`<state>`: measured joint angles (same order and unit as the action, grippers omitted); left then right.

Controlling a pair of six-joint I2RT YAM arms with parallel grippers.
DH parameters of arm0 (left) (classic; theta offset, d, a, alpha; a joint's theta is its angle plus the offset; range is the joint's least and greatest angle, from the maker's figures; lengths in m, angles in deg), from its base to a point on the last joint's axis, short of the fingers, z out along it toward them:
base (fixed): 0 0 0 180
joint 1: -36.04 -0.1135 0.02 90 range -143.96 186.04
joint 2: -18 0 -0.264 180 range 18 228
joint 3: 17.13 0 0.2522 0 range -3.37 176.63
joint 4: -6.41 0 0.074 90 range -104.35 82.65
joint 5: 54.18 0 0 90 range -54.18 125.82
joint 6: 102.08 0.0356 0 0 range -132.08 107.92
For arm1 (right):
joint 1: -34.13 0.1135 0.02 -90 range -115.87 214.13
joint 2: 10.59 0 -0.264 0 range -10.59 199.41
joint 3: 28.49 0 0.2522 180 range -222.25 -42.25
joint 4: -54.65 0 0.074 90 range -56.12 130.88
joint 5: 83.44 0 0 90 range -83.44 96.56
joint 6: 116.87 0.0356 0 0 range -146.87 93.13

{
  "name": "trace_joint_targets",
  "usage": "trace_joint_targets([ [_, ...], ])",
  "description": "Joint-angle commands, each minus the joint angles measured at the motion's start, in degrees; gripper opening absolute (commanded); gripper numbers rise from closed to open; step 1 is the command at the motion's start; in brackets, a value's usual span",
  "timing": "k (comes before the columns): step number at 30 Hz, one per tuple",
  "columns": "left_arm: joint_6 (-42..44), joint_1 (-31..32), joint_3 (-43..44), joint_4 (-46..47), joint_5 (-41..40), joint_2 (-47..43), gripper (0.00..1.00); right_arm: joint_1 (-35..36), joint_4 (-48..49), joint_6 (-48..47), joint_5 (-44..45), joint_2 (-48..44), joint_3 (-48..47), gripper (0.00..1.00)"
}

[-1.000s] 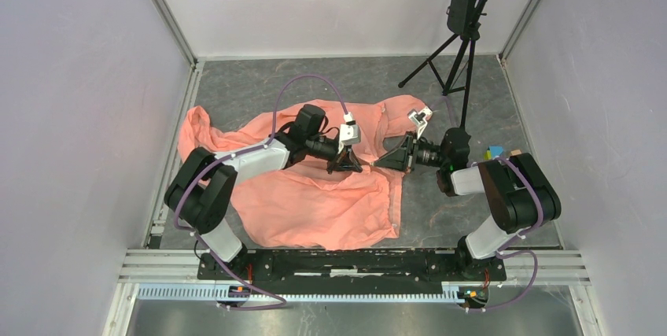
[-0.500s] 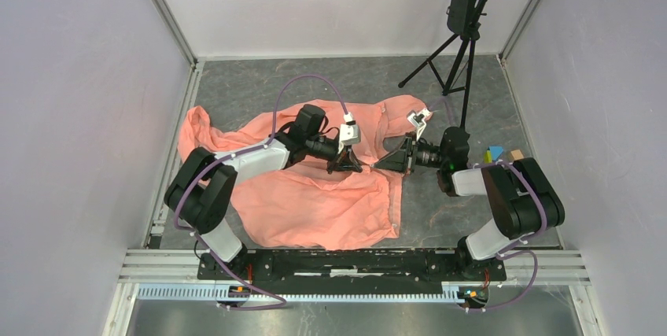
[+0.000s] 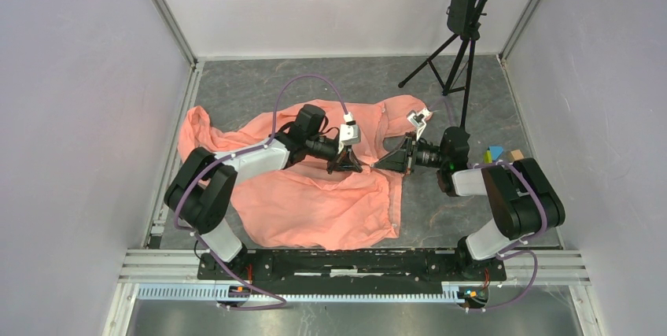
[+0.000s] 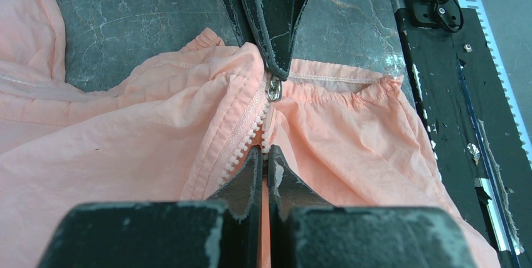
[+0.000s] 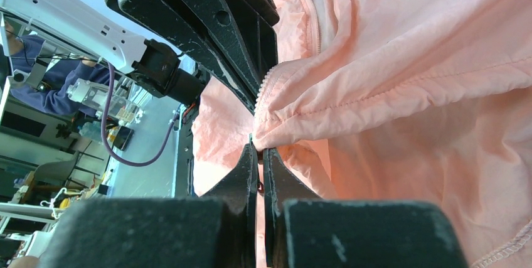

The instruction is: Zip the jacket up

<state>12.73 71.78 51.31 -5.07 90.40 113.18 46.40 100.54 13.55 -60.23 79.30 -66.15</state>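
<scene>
Grey marbled counter (image 3: pixel 236 88) carries the jacket (image 3: pixel 315 206), which lies spread and wrinkled across the middle and left, its gathered hem toward the right. Both arms reach in over its upper right part and meet tip to tip. The left fingers (image 4: pixel 251 177) are pressed together on the pale zipper strip (image 4: pixel 241 133), whose teeth lie unjoined in front of them. The right fingers (image 5: pixel 276 180) are likewise closed, pinching the jacket's front edge. The small metal zipper pull (image 4: pixel 273 88) sits right at their tips.
</scene>
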Motion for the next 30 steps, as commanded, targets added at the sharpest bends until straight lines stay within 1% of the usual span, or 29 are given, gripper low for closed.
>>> trace_joint_targets([
  [1, 0.5, 0.4, 1.7, 0.5, 2.2, -1.0, 0.02, 0.4, 2.3, -0.7, 0.3, -0.1, -1.0, 0.00],
  [22, 0.6, 0.5, 1.9, 0.3, 2.2, -0.9, 0.02, 1.4, 3.7, 0.9, 0.6, 1.8, -2.2, 0.00],
  [23, 0.4, 0.5, 1.9, 0.3, 2.3, -0.8, 0.02, 1.4, 5.5, 2.2, 0.5, 2.0, -2.0, 0.01],
  [25, -0.7, 0.6, 2.1, 0.8, 2.4, -0.7, 0.02, 0.9, 10.9, 8.1, 0.4, 2.6, -1.4, 0.01],
  [27, -5.1, 0.7, 1.7, 3.7, 0.5, -1.0, 0.02, 0.0, 16.8, 14.4, 0.5, 3.5, -0.6, 0.08],
  [30, -11.3, 0.7, 0.1, 7.3, -1.4, -2.8, 0.02, -0.4, 22.3, 19.9, 1.0, 5.3, 0.3, 0.09],
])
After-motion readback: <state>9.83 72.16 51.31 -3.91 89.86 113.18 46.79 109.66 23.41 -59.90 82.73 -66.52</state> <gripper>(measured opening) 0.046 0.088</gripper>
